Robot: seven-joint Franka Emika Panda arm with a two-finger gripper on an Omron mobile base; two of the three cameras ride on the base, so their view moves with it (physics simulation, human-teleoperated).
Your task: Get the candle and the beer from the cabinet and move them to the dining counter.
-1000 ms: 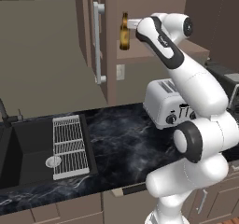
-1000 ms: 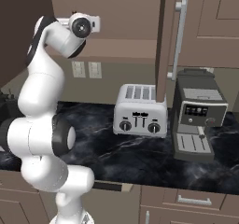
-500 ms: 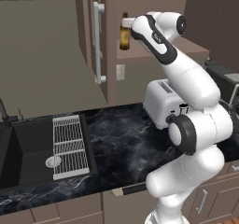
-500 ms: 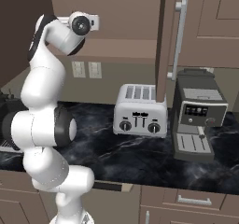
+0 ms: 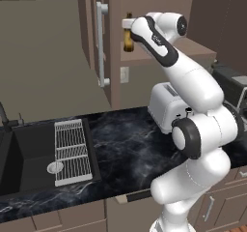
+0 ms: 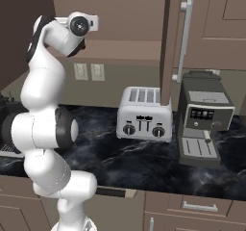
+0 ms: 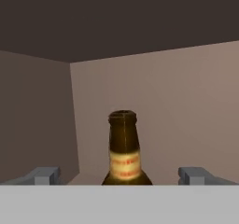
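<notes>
Beer point(image 7: 123, 148) stood upright inside the open cabinet point(image 5: 114, 42), on its shelf, with the bottle's brown neck and amber label band centred in the hand view against the pale back wall. Gripper point(image 7: 121, 175) was spread wide: one grey fingertip point(image 7: 43, 175) sat to the left of the bottle and the other to the right, each well clear of the glass, nothing clamped. In the left base view the bottle point(image 5: 128, 36) appeared just beside the arm's wrist, at the cabinet opening next to the door with the long silver bar handle point(image 5: 101, 45). Whether the fingertips had reached level with the bottle's body could not be told.

Worktop point(image 5: 125, 149) below was black with pale veining. A chrome four-slot toaster point(image 6: 144, 114) stood on it against the wall, just beside a coffee machine point(image 6: 204, 121). To the arm's left, a white wire rack point(image 5: 71, 151) lay over the right part of the dark sink point(image 5: 19, 161). Two wall outlets point(image 6: 89, 71) sat on the backsplash.
</notes>
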